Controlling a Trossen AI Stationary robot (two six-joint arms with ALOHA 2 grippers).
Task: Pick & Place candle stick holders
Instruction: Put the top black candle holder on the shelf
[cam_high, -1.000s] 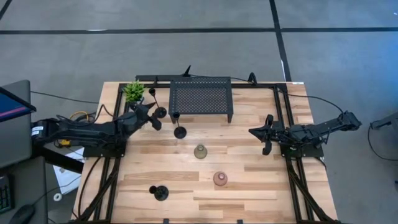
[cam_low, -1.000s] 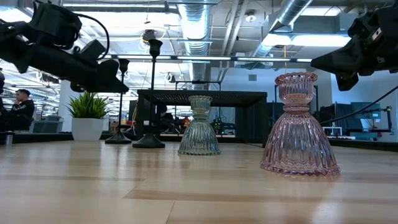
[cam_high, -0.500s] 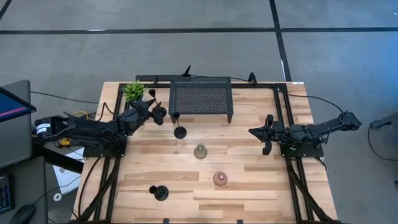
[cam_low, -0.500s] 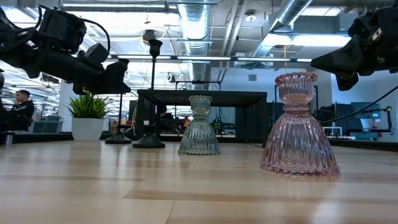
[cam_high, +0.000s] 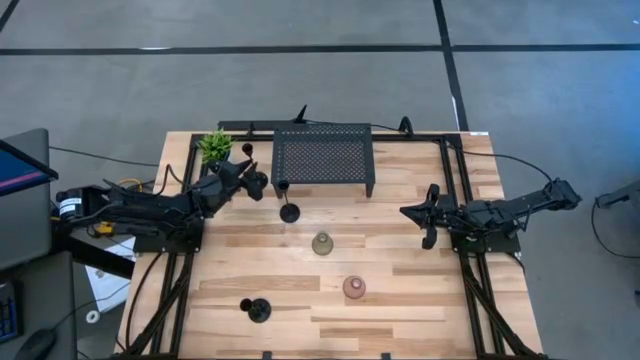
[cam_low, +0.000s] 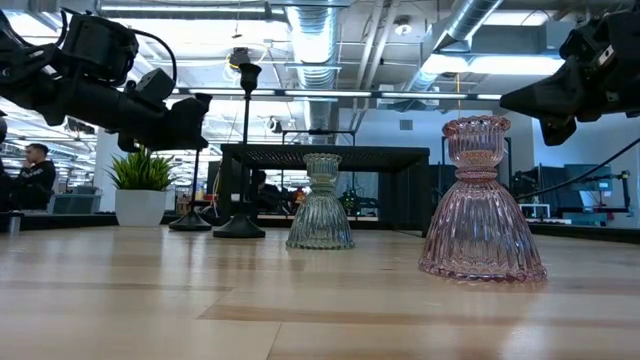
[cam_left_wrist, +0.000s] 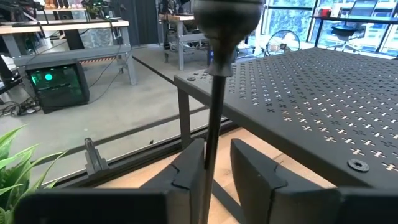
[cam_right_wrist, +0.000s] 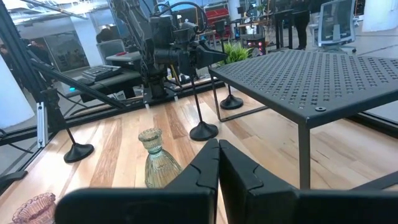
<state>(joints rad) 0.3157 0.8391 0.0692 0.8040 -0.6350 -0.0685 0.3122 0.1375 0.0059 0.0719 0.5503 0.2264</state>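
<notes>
A slim black candle stick holder (cam_left_wrist: 211, 106) stands on its round base at the far left, beside the stand's corner, its cup (cam_high: 245, 149) uppermost. My left gripper (cam_left_wrist: 217, 152) is open with its fingers on either side of the stem, high up below the cup (cam_low: 198, 100). Another black holder (cam_high: 289, 212) stands in front of the stand and a third (cam_high: 258, 310) near the front edge. A greenish glass holder (cam_high: 322, 243) and a pinkish one (cam_high: 354, 288) stand mid-table. My right gripper (cam_high: 430, 215) hovers shut at the right. My left gripper has the holder's stem (cam_left_wrist: 210, 146) close against the inner side of one finger (cam_left_wrist: 189, 171); whether they touch I cannot tell. A gap shows between the stem and the other finger (cam_left_wrist: 255, 177). The fingers come level from the table's left, across the upright stem.
A black perforated metal stand (cam_high: 322, 158) sits at the far middle, right beside the stem. A small green potted plant (cam_high: 215, 147) stands at the far left corner. Dark rails (cam_high: 170, 290) run along the left and right edges. A person (cam_low: 35, 170) sits in the room beyond.
My left gripper has gone a little toward the table's right, up to the far-left black holder, and its fingers have narrowed around the stem. The holder stands where it was.
</notes>
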